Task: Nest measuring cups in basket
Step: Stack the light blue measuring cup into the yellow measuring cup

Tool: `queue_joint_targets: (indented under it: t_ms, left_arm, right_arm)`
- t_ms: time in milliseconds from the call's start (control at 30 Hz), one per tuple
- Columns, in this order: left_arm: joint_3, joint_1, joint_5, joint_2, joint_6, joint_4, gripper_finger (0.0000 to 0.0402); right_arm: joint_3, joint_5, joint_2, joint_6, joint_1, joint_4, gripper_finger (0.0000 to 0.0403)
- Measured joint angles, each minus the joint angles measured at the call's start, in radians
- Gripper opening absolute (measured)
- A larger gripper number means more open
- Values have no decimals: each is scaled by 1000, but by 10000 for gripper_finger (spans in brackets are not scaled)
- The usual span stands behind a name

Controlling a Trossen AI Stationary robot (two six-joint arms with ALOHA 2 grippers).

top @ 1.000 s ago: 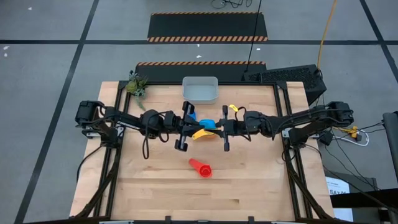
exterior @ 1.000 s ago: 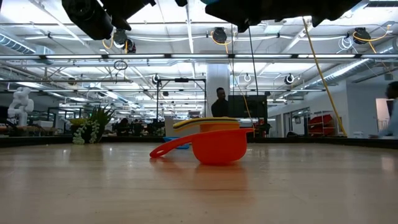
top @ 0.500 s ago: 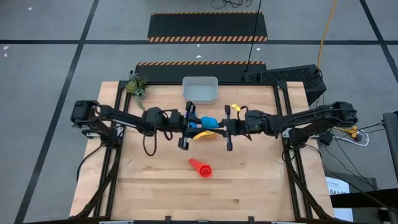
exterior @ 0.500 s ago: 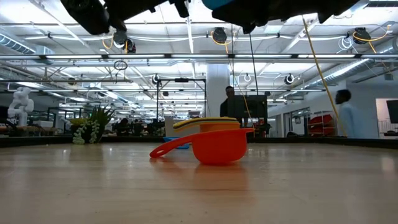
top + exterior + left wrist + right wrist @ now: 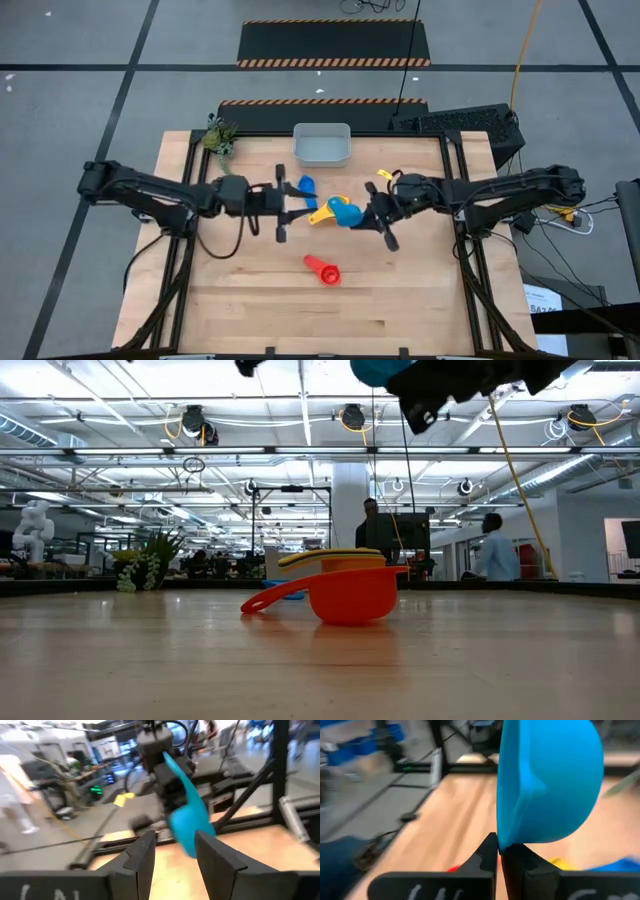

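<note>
My right gripper [image 5: 362, 213] is shut on a light blue measuring cup [image 5: 345, 213], held above the table's middle. My left gripper [image 5: 175, 855] stands open a little to the cup's left, with nothing between its fingers; the cup [image 5: 187, 820] hangs beyond them. A yellow cup [image 5: 320, 213], a blue cup [image 5: 305, 185] and a red cup [image 5: 322, 270] lie on the tabletop. The pale basket [image 5: 322, 145] stands at the far edge, with no cup showing in it. My right gripper pinches the light blue cup between its two shut fingers, at the edge of its bowl. The fingers come from the table's right, about level. The cup is lifted clear, its bowl [image 5: 550, 780] out beyond the fingertips.
A small green plant [image 5: 220, 137] stands at the table's far left corner. Black frame rails run along the table's left and right sides. Bare wood lies along the near edge around the red cup [image 5: 350, 595]. People stand in the room beyond.
My left gripper has drawn back toward the table's left edge, away from the light blue cup. My right gripper has rolled and carried the cup a little toward the near edge. The cups on the table have stayed put.
</note>
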Motion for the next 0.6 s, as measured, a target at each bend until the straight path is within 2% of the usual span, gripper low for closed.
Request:
queue_joint_targets:
  t_ms: [67, 233, 433, 600]
  left_arm:
    - [0, -22, -36, -28, 54, -36, 143]
    - [0, -81, -41, -44, 218, -57, 143]
    - [0, -181, -127, -35, 548, -67, 143]
    - [0, -260, -229, -33, 777, -72, 143]
  right_arm:
    - [0, -76, 4, 55, -10, -21, 0]
    - [0, -283, 32, 151, -47, 30, 0]
    - [0, -537, 121, 322, -75, 141, 0]
    - [0, -654, 217, 456, -73, 278, 0]
